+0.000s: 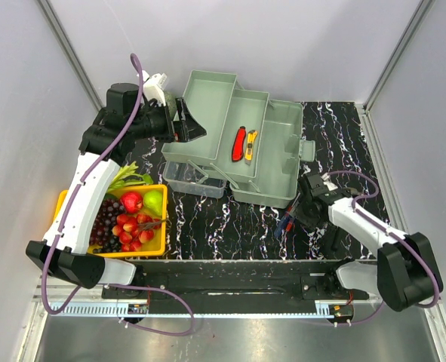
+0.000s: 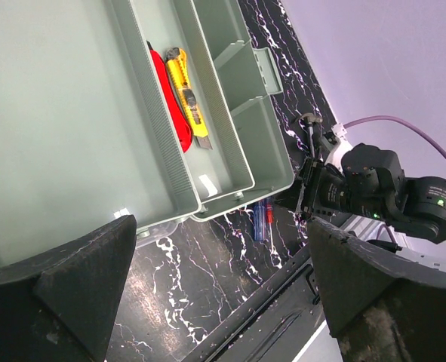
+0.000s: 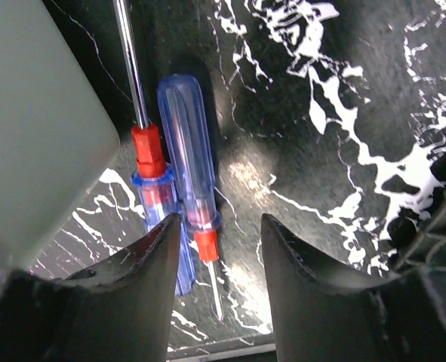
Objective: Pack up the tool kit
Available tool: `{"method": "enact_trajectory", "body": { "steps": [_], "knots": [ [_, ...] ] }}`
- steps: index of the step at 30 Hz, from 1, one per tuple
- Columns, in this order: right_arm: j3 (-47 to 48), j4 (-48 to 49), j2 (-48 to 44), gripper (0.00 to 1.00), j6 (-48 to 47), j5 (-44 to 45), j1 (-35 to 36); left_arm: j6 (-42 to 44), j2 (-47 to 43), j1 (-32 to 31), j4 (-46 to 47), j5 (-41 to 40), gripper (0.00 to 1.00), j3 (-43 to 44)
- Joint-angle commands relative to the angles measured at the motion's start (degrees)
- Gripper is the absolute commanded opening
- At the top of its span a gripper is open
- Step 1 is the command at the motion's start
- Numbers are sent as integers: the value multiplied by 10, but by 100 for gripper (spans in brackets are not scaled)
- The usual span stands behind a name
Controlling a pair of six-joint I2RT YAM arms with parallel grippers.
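The pale grey-green toolbox stands open on the mat with its trays folded out. A red tool and a yellow utility knife lie in its middle tray, also in the left wrist view. Two blue-handled screwdrivers lie side by side on the mat by the box's front right corner. My right gripper is open low over them, its left finger over one handle. My left gripper is open and empty, held above the box's left end.
A yellow tray of fruit, with apples, a pear and grapes, sits at the left front. A clear small bin sits under the box's front edge. The black marbled mat ends at a black rail along the near edge.
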Motion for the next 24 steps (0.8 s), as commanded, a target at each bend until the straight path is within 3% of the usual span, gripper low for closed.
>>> {"method": "enact_trajectory", "body": {
  "steps": [1, 11, 15, 20, 24],
  "knots": [
    [-1, 61, 36, 51, -20, -14, -10, -3, -14, -1, 21, -7, 99, 10],
    [26, 16, 111, 47, -2, 25, -11, 2, -21, -2, 14, -23, 99, 12],
    [27, 10, 105, 36, 1, 37, -12, 2, -23, -1, 14, -23, 99, 12],
    [37, -9, 91, 0, -1, 60, -14, 1, -22, -2, 14, -21, 99, 14],
    [108, -131, 55, 0, 7, 162, -14, -12, -13, -3, 21, -18, 99, 19]
  ]
}}
